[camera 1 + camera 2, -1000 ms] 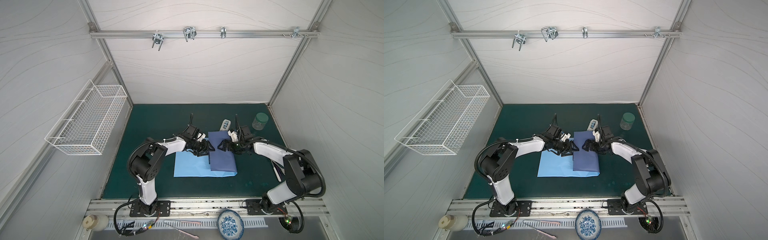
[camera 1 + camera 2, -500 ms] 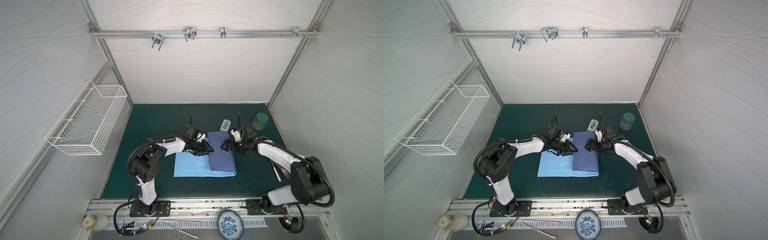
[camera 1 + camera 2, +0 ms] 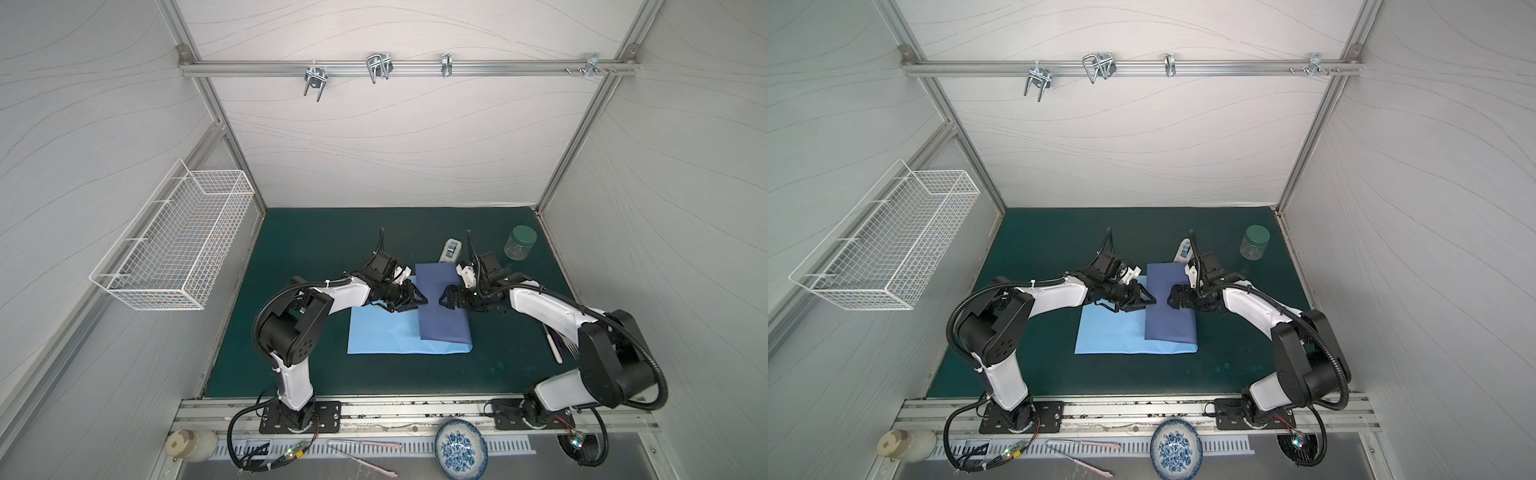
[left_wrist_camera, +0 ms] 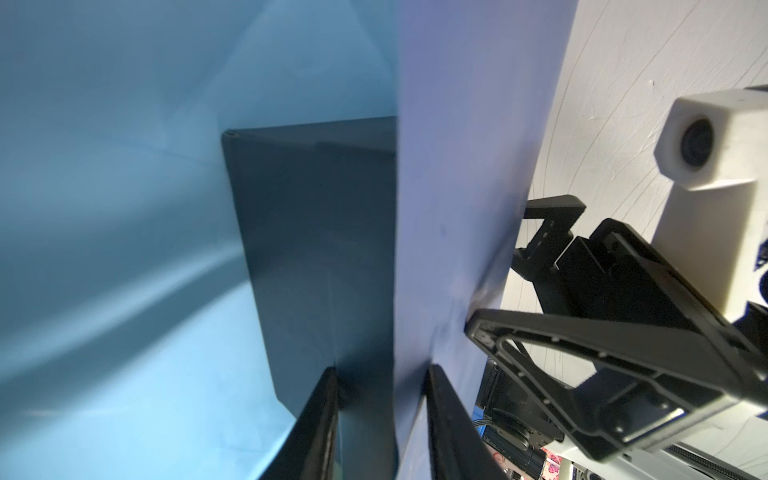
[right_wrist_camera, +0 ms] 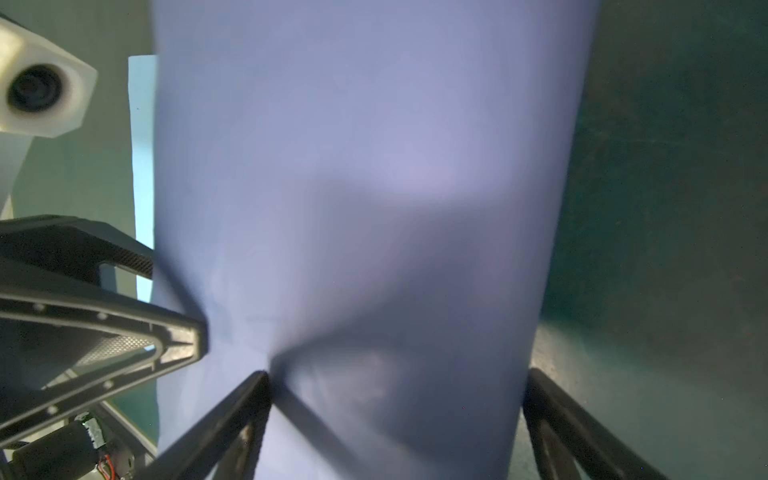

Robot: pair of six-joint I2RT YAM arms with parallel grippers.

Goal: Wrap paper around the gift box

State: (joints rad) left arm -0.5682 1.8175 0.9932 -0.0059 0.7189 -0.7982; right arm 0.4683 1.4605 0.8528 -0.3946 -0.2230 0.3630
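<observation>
The paper (image 3: 382,336) lies on the green mat, light blue face up. Its right part is folded over as an indigo flap (image 3: 442,307) in both top views and hides the gift box there. In the left wrist view the dark navy gift box (image 4: 316,249) shows under the flap (image 4: 457,187). My left gripper (image 3: 423,299) (image 4: 380,374) is at the flap's left edge. It is part closed on the paper and the box's edge, one finger on each. My right gripper (image 3: 444,300) (image 5: 397,382) stands open over the flap. One fingertip (image 5: 259,386) dents the paper.
A white tape dispenser (image 3: 451,250) lies just behind the flap. A green-lidded jar (image 3: 520,243) stands at the back right, and a white pen (image 3: 552,343) lies by the right arm. A wire basket (image 3: 178,245) hangs on the left wall. A patterned bowl (image 3: 460,449) sits in front of the mat.
My left jaws have closed in onto the flap's edge. The right arm's elbow has swung outward, and its gripper has stayed over the flap.
</observation>
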